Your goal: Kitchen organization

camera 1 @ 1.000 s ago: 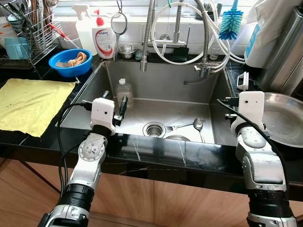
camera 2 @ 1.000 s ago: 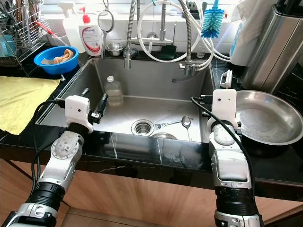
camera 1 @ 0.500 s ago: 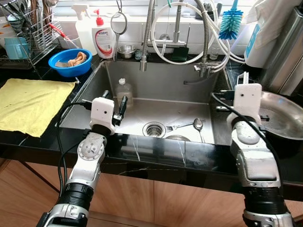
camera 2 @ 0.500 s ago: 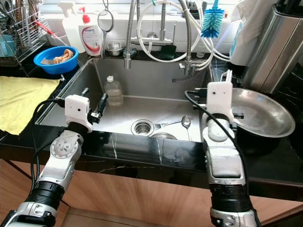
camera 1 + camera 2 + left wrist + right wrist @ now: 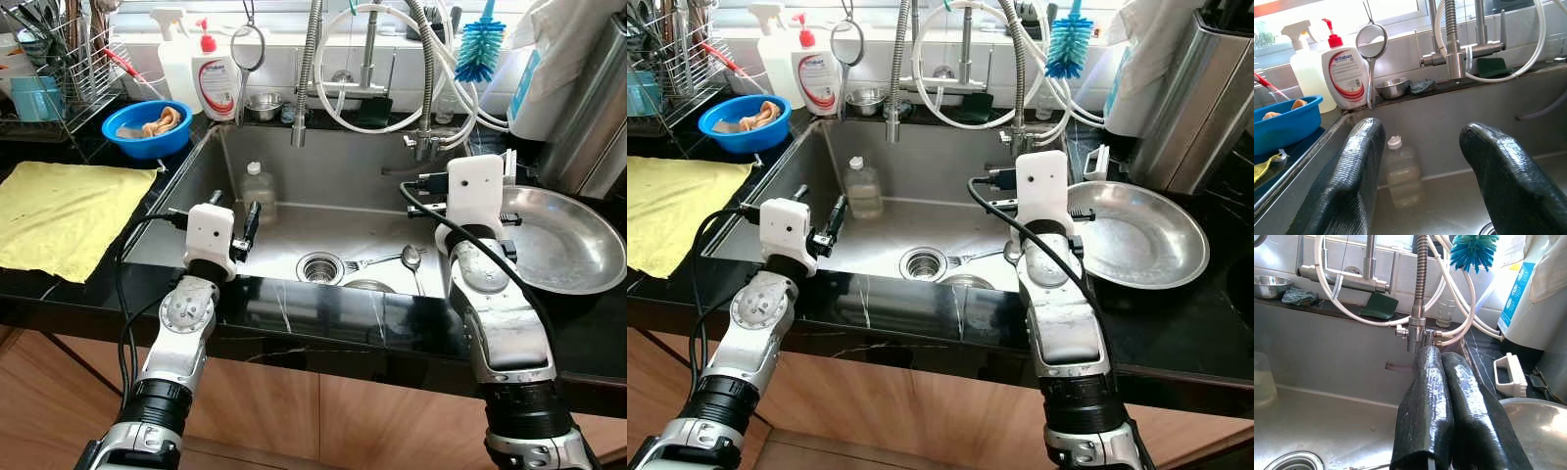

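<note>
A steel sink holds a spoon and a fork by the drain, and a clear plastic bottle stands at its back left. My left gripper hovers open over the sink's front left, pointing at the bottle with nothing between its fingers. My right gripper is shut and empty over the sink's right edge, pointing at the tap hoses; its white wrist housing hides the fingers in the head views.
A wide steel pan lies on the counter to the right, with a white scrub brush behind it. At left are a yellow cloth, a blue bowl, a soap bottle and a dish rack. Tap hoses hang over the sink.
My right arm has swung left, from in front of the steel pan to the sink's right edge. The left arm has stayed where it was.
</note>
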You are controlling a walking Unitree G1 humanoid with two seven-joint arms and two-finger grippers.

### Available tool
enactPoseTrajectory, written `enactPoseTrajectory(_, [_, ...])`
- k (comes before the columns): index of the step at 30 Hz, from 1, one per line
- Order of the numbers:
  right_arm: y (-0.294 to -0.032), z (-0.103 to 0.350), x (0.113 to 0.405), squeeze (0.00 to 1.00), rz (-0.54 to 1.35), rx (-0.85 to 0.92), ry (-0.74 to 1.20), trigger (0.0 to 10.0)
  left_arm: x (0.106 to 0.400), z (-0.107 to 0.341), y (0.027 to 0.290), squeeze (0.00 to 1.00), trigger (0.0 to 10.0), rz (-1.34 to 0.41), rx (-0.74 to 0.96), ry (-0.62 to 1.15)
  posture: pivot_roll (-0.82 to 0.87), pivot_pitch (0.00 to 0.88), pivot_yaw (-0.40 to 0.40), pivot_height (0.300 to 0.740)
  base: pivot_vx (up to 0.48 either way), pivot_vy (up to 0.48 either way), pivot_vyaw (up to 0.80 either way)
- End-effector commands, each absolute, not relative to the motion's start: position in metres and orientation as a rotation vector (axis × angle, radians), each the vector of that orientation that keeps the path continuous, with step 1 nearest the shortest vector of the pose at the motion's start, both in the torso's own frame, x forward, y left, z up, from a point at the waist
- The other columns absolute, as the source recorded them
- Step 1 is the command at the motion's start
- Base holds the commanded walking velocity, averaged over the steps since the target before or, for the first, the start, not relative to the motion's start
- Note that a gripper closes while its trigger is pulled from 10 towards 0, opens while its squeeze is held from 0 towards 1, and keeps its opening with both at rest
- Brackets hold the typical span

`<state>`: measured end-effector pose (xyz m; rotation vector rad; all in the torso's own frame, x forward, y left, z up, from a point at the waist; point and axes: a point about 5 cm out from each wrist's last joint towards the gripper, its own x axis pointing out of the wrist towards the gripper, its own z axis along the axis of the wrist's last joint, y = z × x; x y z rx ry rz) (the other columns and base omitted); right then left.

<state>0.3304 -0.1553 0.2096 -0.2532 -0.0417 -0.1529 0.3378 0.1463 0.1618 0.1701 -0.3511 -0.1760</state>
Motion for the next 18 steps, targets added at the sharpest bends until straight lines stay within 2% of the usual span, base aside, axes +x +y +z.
enactPoseTrajectory(1, [-0.154, 0.223, 0.329, 0.0, -0.167, -0.263, -0.101, 10.0, 0.339, 0.166, 0.15, 0.0, 10.0, -0.167, 0.182, -0.365, -0.01, 0.0, 0.017, 0.72, 0.0, 0.0, 0.0])
enactPoseTrajectory(3, [-0.159, 0.225, 0.328, 0.0, -0.186, -0.253, -0.101, 10.0, 0.34, 0.166, 0.15, 0.0, 10.0, -0.168, 0.184, -0.363, -0.01, 0.0, 0.018, 0.72, 0.0, 0.0, 0.0])
enactPoseTrajectory(4, [-0.161, 0.225, 0.327, 0.05, -0.195, -0.244, -0.097, 10.0, 0.34, 0.166, 0.149, 0.0, 10.0, -0.169, 0.184, -0.362, -0.01, 0.0, 0.018, 0.72, 0.0, 0.0, 0.0])
enactPoseTrajectory(5, [-0.164, 0.225, 0.326, 0.65, -0.206, -0.232, -0.091, 10.0, 0.34, 0.166, 0.149, 0.0, 10.0, -0.17, 0.184, -0.362, -0.01, 0.0, 0.018, 0.72, 0.0, 0.0, 0.0])
enactPoseTrajectory(6, [-0.17, 0.223, 0.324, 1.0, -0.233, -0.212, -0.08, 10.0, 0.34, 0.165, 0.149, 0.0, 10.0, -0.174, 0.183, -0.361, -0.02, 0.0, 0.023, 0.72, 0.0, 0.0, 0.0])
enactPoseTrajectory(12, [-0.196, 0.217, 0.314, 1.0, -0.365, -0.145, -0.052, 10.0, 0.34, 0.165, 0.146, 0.0, 10.0, -0.183, 0.183, -0.361, -0.02, 0.0, 0.026, 0.72, 0.0, 0.0, 0.0])
enactPoseTrajectory(13, [-0.208, 0.217, 0.309, 1.0, -0.44, -0.115, -0.058, 10.0, 0.34, 0.165, 0.146, 0.0, 10.0, -0.185, 0.183, -0.361, -0.02, 0.0, 0.026, 0.72, 0.0, 0.0, 0.0])
enactPoseTrajectory(14, [-0.23, 0.214, 0.299, 1.0, -0.565, -0.015, -0.062, 10.0, 0.34, 0.165, 0.146, 0.0, 10.0, -0.19, 0.185, -0.361, -0.03, 0.0, 0.031, 0.72, 0.0, 0.0, 0.0])
enactPoseTrajectory(16, [-0.241, 0.208, 0.292, 1.0, -0.62, 0.103, -0.058, 10.0, 0.341, 0.165, 0.146, 0.0, 10.0, -0.195, 0.188, -0.36, -0.03, 0.0, 0.03, 0.72, 0.0, 0.0, 0.0])
enactPoseTrajectory(18, [-0.243, 0.207, 0.29, 1.0, -0.64, 0.135, -0.059, 10.0, 0.341, 0.165, 0.146, 0.0, 10.0, -0.196, 0.188, -0.36, -0.03, 0.0, 0.029, 0.72, 0.0, 0.0, 0.0])
